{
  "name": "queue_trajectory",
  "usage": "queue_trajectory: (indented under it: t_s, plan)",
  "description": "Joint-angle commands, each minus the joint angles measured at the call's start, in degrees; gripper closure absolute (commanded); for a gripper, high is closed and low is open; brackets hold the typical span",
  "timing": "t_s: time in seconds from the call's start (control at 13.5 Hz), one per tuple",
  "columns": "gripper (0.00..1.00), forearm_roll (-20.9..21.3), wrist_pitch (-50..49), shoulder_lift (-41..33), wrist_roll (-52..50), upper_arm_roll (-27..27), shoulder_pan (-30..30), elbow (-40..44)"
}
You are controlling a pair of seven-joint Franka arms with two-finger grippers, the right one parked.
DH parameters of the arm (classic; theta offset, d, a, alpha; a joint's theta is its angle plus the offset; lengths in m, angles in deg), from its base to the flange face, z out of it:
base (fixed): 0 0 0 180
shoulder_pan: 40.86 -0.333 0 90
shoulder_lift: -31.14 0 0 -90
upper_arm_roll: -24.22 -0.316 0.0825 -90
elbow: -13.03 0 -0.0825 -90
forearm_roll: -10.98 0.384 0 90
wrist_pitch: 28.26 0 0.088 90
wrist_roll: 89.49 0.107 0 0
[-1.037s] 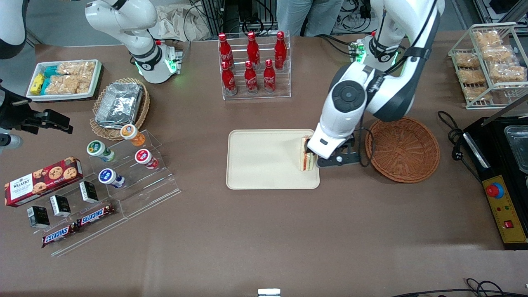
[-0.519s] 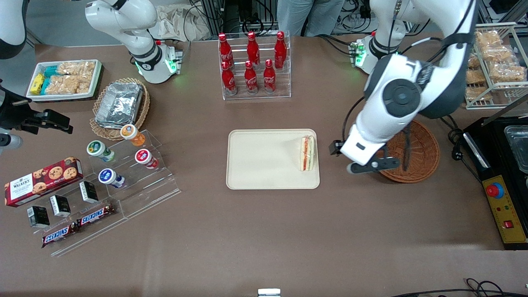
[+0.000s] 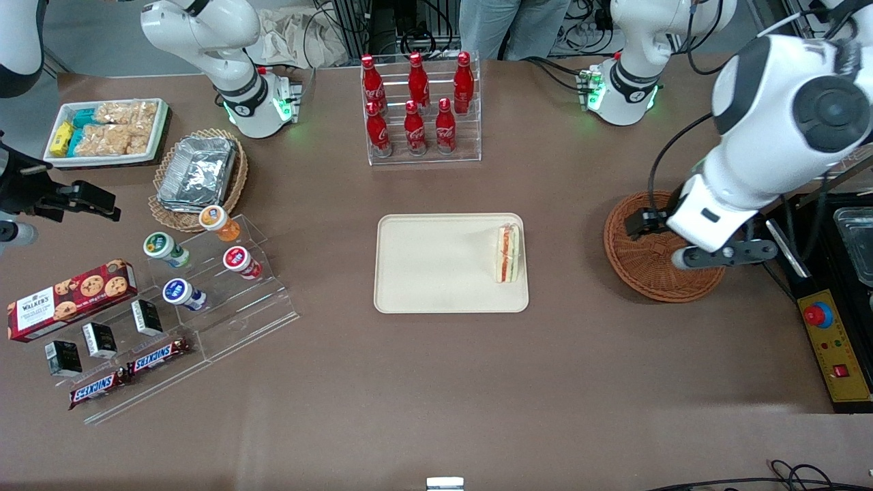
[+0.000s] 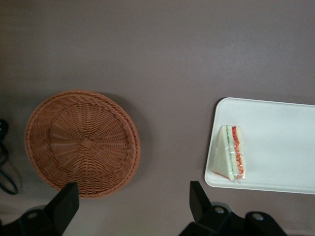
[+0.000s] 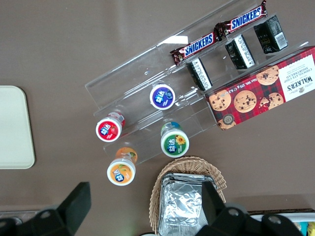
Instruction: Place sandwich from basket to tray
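The sandwich stands on its edge on the tray, right by the rim nearest the basket, nothing touching it. The claw hangs above the basket, spread wide and carrying nothing. The placing looks done, so what's left to fear? That wedge is tall and narrow, and a bump to the tray or the counter could tip it over the low rim.
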Motion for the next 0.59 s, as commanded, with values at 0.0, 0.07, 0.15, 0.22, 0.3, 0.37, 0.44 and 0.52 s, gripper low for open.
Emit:
queue_trajectory:
  t_s: [0.0,0.07,0.15,0.22,0.3,0.37,0.44,0.52]
  plan:
    - [0.0,-0.42,-1.3,-3.27,2.94,0.52,-1.58,-1.5]
    - [0.0,-0.24,-1.3,-4.07,3.03,0.43,-2.71,-1.86]
    - [0.0,0.11,-1.3,-4.6,3.9,0.43,-3.16,-1.95]
    - [0.0,0.29,-1.56,-4.95,5.65,0.08,-3.34,-1.95]
    - [0.0,0.29,-2.26,-5.3,8.1,-0.01,-3.86,-1.95]
    - [0.0,0.29,-3.05,-5.48,10.04,0.08,-4.65,-1.95]
    - [0.0,0.29,-3.41,-5.74,11.8,0.08,-4.92,-1.95]
    - [0.0,0.29,-3.59,-5.92,12.78,-0.01,-4.92,-1.95]
